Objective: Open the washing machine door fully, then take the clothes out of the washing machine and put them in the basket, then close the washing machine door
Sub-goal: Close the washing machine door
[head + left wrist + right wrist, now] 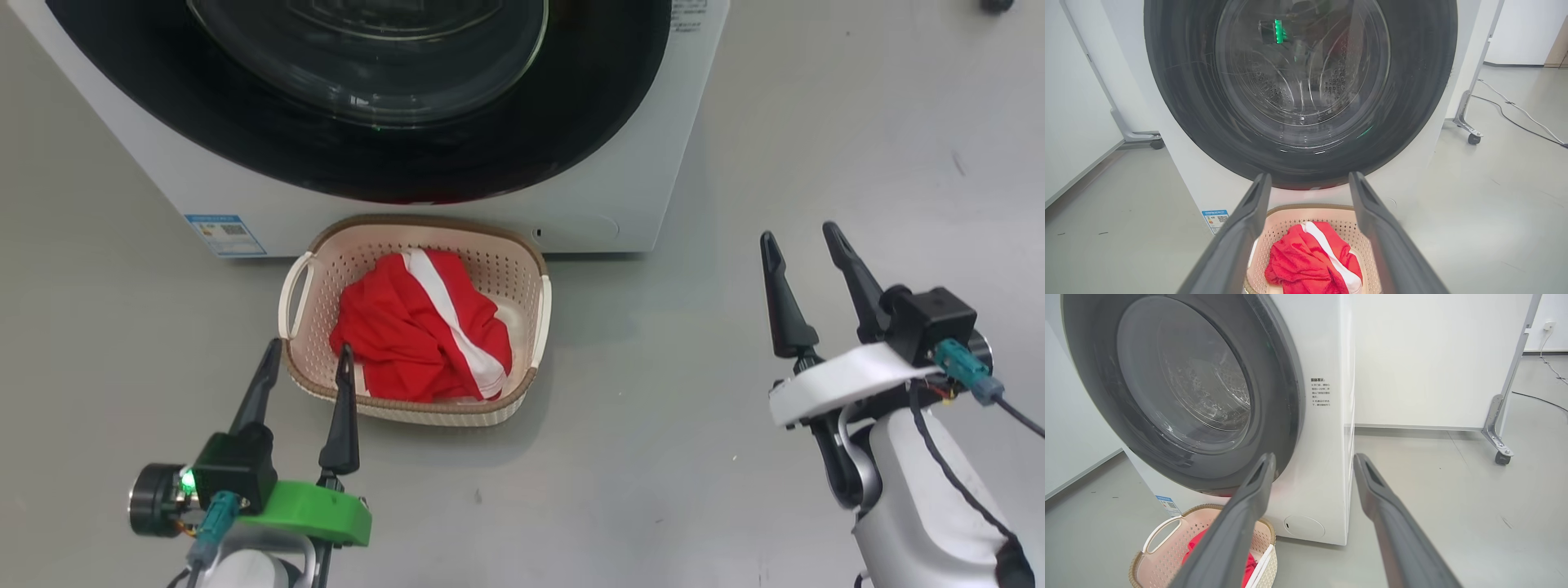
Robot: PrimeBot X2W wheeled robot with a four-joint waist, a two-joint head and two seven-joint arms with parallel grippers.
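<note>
At seven o'clock in the head view, the left gripper (310, 347) stood spread and empty near the basket (424, 222). The clothes (416, 327) lay in the basket, at six o'clock of the closed washing machine door (245, 106). At four o'clock, the right gripper (800, 233) stood spread, empty.

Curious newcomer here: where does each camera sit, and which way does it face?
Head: from above, down onto the basket and clothes; left claw, right claw show.
Left wrist: low, facing the washing machine door square on; its two fingers show.
Right wrist: low, seeing the door aslant from the right; its fingers show.
Shared: all hold basket and door.
</note>
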